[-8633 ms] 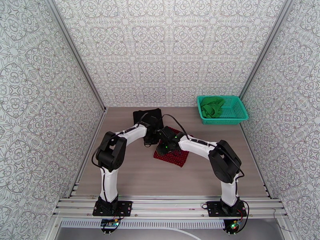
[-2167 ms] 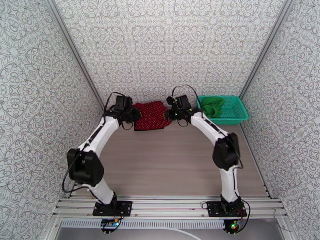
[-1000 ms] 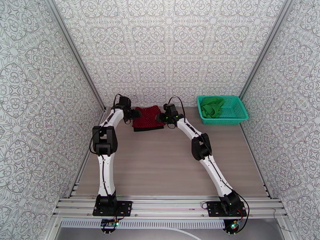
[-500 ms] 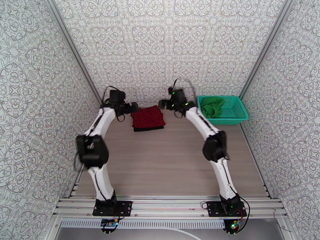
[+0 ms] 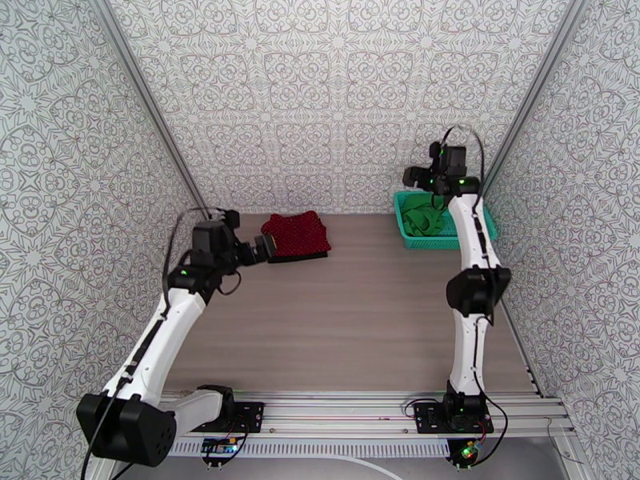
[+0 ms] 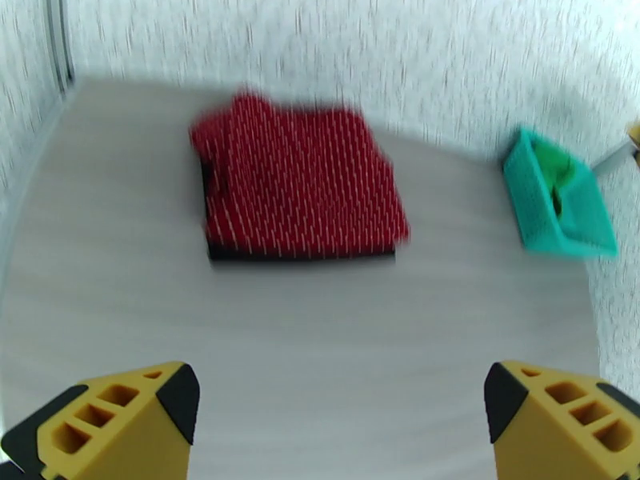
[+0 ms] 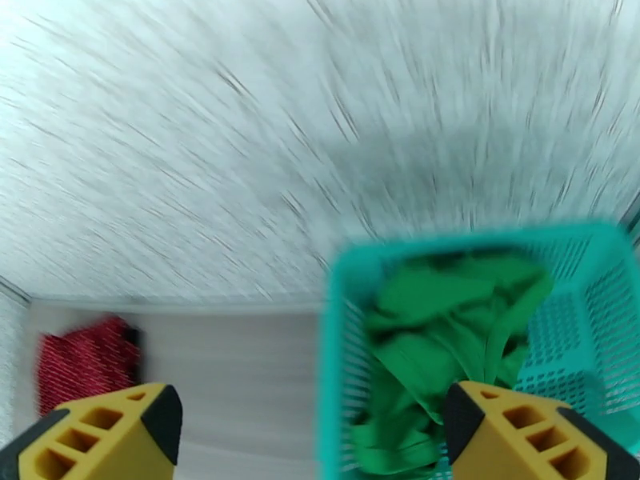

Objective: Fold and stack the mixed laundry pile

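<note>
- The dark red garment (image 6: 300, 186) lay folded flat on top of the black garment (image 6: 240, 256), at the far side of the table (image 6: 320, 330), toward the left. Only a thin black edge peeked out from under it.
- The green garment (image 7: 448, 322) sat all crumpled in the teal basket (image 7: 480, 236) at the far right corner. It was not folded yet.
- So two pieces looked done, and I think the step in hand was going for the green one.
- The right gripper (image 7: 316, 434) hung in the air above the basket. Its jaws stood wide apart. It held nothing and touched nothing.
- The left gripper (image 6: 340, 430) hung over bare table, near the stack on its near-left side. Its jaws stood wide apart too, and it was empty.
- Next, the right gripper would likely need to go down into the basket and pinch a high bump of the green cloth. It should lift the cloth clear of the basket wall, so the basket does not come up with it.
</note>
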